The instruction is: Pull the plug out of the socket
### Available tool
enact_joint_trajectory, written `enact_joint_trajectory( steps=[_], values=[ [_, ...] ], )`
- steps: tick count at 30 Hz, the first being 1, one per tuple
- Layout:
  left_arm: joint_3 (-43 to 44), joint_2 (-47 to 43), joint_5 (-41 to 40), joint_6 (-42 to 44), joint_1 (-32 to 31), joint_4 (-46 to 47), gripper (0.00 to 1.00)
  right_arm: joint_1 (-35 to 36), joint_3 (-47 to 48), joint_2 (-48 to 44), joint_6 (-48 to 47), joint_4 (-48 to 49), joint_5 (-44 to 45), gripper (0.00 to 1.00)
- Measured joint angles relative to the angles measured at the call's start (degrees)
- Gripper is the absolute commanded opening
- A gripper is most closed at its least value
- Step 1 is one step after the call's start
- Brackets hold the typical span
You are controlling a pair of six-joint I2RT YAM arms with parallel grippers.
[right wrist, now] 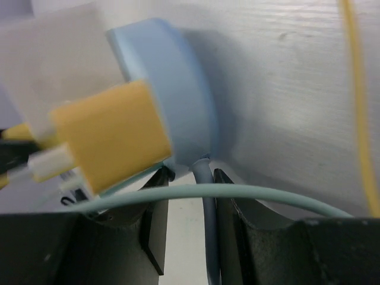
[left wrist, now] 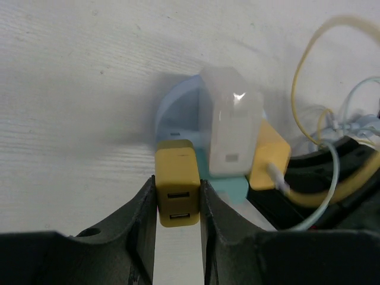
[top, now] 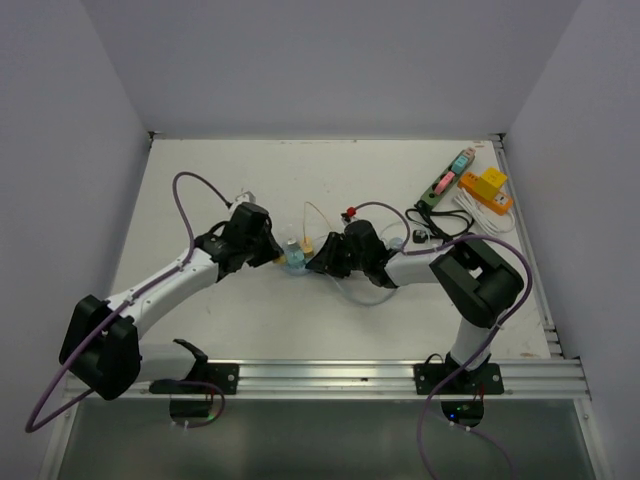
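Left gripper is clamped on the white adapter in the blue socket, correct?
No. The left gripper is clamped on the mustard two-port plug, out of the blue socket; the white adapter stands free beside it. The left wrist view shows this.

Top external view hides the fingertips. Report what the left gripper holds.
Observer: The left gripper is clamped on a mustard plug pulled out of the blue socket.
Operator: Report the right gripper.
Observer: The socket's cord runs between the fingers of the right gripper, a gap beside it; grip unclear.
Operator: List the socket's other plugs.
Observer: A white adapter and a yellow plug carrying a yellow cable.
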Motion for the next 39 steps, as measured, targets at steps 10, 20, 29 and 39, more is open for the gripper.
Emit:
enact_joint_trajectory(
  steps=[10,20,29,39],
  values=[
    [6.8,0.9,-0.6,-2.2,-5.7,3.0,0.0,-1.7,1.6,1.0,2.5,-3.3,7.4,0.0],
    [8.4,0.2,0.5,2.7,2.5,2.3,0.0,-1.9,0.4,0.7,1.7,-1.7,6.5,0.0],
    [6.4,1.8,6.7,8.1,20.6,7.5,0.0,-2.6,0.5,-0.9,-4.4,-4.1,2.9,0.0],
    [13.5,26.6,17.5,7.7,36.8,19.3,0.07,-3.2,1.1,-2.3,-13.4,-9.2,-2.1,0.0]
  ],
)
